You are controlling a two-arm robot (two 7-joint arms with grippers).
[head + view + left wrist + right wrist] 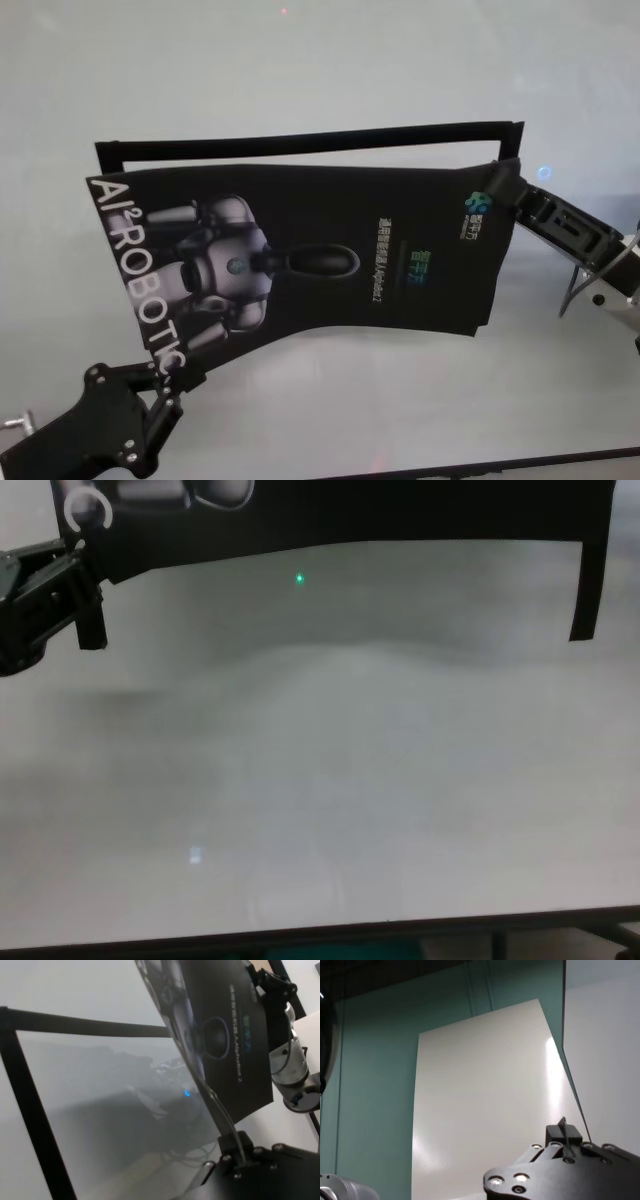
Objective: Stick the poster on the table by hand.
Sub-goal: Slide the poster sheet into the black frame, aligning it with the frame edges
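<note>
Above the table [300,60] the poster [330,235] hangs lifted, stretched between the two grippers and sagging in a curve along its near edge. Its printed face is up in the head view: the grey-white robot picture sits toward the poster's left end, with the large white lettering running along that end's edge and small white text near the poster's middle.

Left gripper [165,385]: positioned at the poster's near left corner, fingers clenched on the sheet's edge. The left wrist view shows the sheet's edge entering between the closed fingers [235,1147], with the poster rising away from them at a steep tilt. In the chest view the same gripper [85,590] sits at the poster's lower left corner, off the table surface.

Right gripper [510,185]: positioned at the poster's far right corner, clamped on the sheet there. The right wrist view shows the poster's thin edge pinched at the fingertips [563,1132], the pale reverse side of the sheet running up from that point.

A thin black rectangular outline [310,142] lies flat on the table, showing beyond the poster's far edge; the poster covers most of its area from above. The table's dark front edge [300,935] lies well apart from the poster.
</note>
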